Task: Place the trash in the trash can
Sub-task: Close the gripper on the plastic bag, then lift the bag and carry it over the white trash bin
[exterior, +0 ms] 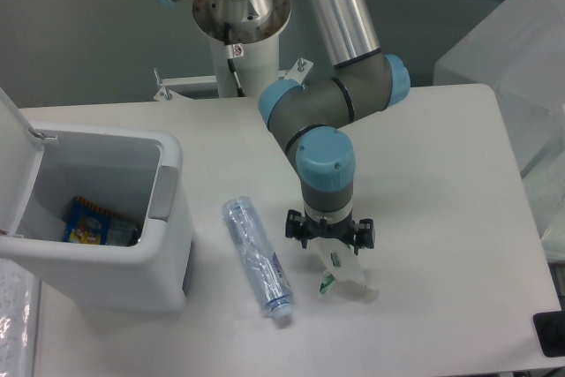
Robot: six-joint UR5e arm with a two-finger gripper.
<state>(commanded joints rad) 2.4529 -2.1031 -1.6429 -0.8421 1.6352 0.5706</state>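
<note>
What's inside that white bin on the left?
Inside the trash can, whose lid is open, a blue snack packet with yellow print lies at the bottom. The near wall hides the rest of the floor, so anything else there cannot be seen.

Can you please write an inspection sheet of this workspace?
Surface: white table, no spills seen.
Job's things: crushed bottle lies on the table right of the bin; wrapper lies under the tool; bin lid open.
Clutter: blue packet inside the bin.
Grippers: tool low over the wrapper; open.
Cables: short cable at the arm's base.
Surroundings: translucent box beyond the table; dark object at the edge.
</note>
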